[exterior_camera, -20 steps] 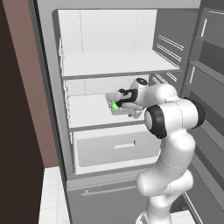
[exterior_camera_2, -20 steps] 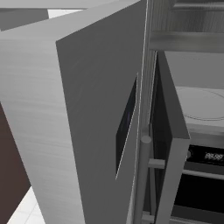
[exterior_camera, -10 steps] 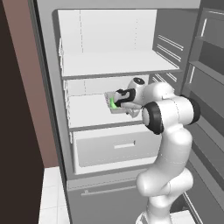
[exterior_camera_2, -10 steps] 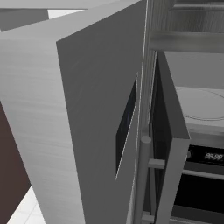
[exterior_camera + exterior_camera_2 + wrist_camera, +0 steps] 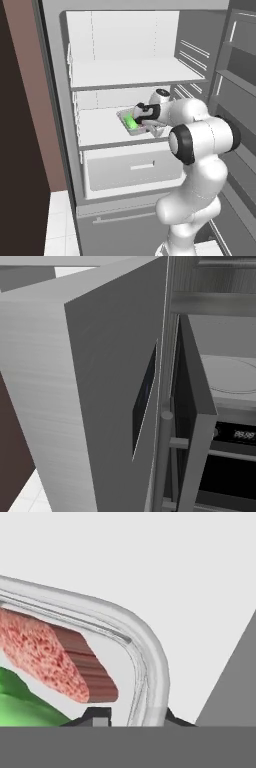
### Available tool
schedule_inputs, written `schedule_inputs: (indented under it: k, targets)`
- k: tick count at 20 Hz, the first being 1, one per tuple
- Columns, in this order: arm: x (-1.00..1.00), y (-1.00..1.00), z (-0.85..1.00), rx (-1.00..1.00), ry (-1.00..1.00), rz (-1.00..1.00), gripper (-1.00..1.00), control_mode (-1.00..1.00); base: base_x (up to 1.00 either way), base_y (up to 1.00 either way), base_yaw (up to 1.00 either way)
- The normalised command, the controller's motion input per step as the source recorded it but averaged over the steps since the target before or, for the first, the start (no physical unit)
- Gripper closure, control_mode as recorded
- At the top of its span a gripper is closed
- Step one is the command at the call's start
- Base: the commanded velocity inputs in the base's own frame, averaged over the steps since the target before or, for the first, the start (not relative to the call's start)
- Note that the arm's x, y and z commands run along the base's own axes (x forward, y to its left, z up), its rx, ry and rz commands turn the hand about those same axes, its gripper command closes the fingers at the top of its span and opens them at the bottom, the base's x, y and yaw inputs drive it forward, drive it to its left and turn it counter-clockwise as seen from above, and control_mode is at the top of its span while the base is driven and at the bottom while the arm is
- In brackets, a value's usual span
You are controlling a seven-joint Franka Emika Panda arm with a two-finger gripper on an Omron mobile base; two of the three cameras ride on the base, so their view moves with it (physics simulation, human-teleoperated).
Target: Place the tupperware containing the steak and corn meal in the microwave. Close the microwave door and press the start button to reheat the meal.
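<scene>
On the middle shelf of the open fridge sits the tupperware, a clear tub with a rim. My gripper reaches in from the right and is at its near corner. The hand view shows the tub's rounded corner up close. Inside lie the red steak and the green lump beside it. My gripper straddles the wall, one fingertip inside and one outside, open around it. In the right base view the microwave shows its pale cavity and turntable. The microwave door stands open, edge-on.
The fridge's upper shelf hangs just above my hand, and a drawer lies below the tub's shelf. The fridge's right door with racks stands open beside the arm. A large grey fridge door blocks the right base view's left half.
The jaws stand open around the tub's wall. The arm has barely moved, and the tub stays on the shelf.
</scene>
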Motion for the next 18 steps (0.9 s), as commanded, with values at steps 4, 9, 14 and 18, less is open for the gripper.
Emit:
schedule_inputs:
  k: [4, 9, 14, 18]
  targets:
    - [-1.0, 0.0, 0.02, 0.0, -0.02, 0.0, 1.0, -1.0, 0.0, 0.0, 0.0]
    - [-1.0, 0.0, 0.52, -0.01, -0.03, 0.0, 1.0, -1.0, 0.0, 0.0, 0.0]
    - [-1.0, 0.0, 0.8, 0.0, -0.01, -0.06, 1.0, -1.0, 0.0, 0.0, 0.0]
    - [-1.0, 0.0, 1.0, 0.0, 0.0, -0.1, 1.0, -1.0, 0.0, 0.0, 0.0]
